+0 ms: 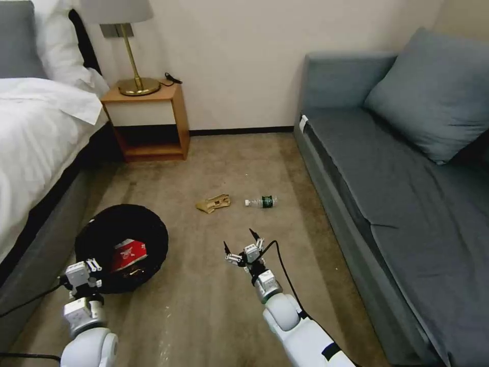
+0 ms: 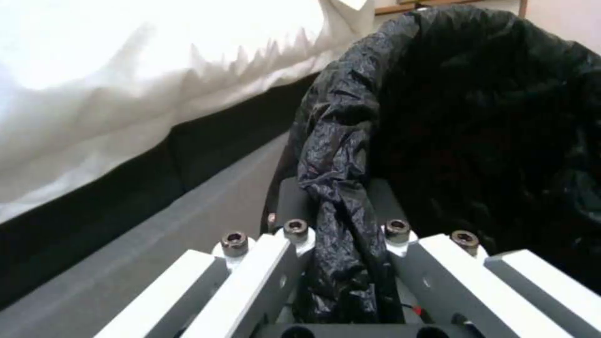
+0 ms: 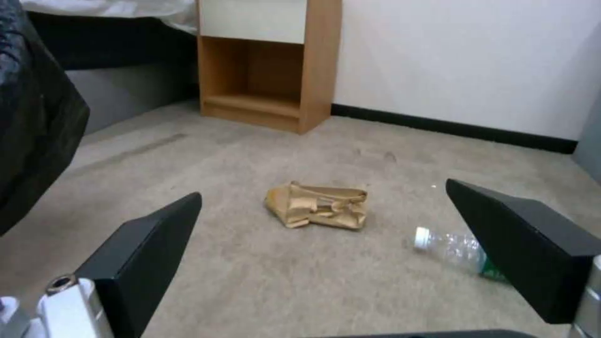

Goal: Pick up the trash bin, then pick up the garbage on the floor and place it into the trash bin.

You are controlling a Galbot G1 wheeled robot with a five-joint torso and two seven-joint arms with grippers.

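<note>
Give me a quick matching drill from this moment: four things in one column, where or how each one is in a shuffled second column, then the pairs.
1. red snack bag
2. tan paper wrapper
3. clear bottle
4. left gripper

A. lying on the carpet nearest the sofa
B. inside the trash bin
C. shut on the bin's bag-covered rim
D. on the carpet between bin and bottle

Pairs: 1-B, 2-D, 3-A, 4-C

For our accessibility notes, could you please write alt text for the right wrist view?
The open right claw hangs above beige carpet, framing a crumpled tan paper wrapper, with a small clear bottle lying beside it. A wooden nightstand stands against the white wall behind, and the black-bagged trash bin edges one side.
</note>
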